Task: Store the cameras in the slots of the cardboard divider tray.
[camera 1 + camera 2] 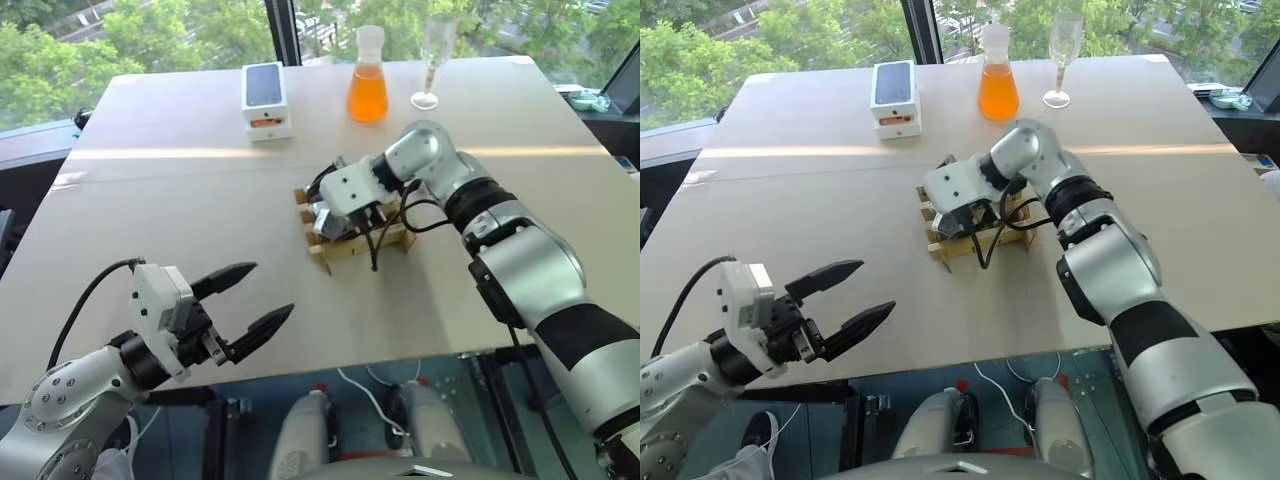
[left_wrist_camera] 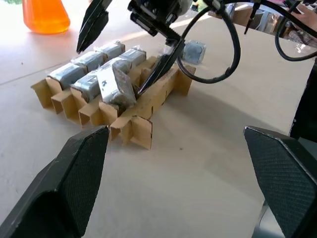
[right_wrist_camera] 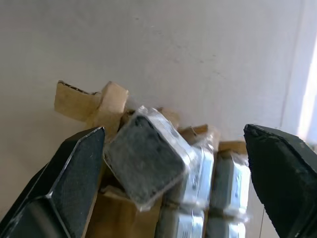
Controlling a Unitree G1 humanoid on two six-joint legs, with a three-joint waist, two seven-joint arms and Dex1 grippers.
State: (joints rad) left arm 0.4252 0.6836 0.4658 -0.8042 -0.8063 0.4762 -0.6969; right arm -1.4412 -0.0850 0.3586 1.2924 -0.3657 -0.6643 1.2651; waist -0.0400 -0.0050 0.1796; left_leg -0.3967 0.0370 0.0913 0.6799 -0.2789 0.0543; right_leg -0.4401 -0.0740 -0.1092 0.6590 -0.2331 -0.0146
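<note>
The cardboard divider tray sits in the middle of the worktop. The cameras lie in its slots, and one camera sits tilted (not flat like the others). The right claw hangs over the tray with its fingers spread wide, holding nothing. The left claw waits at the near left, spread wide too.
</note>
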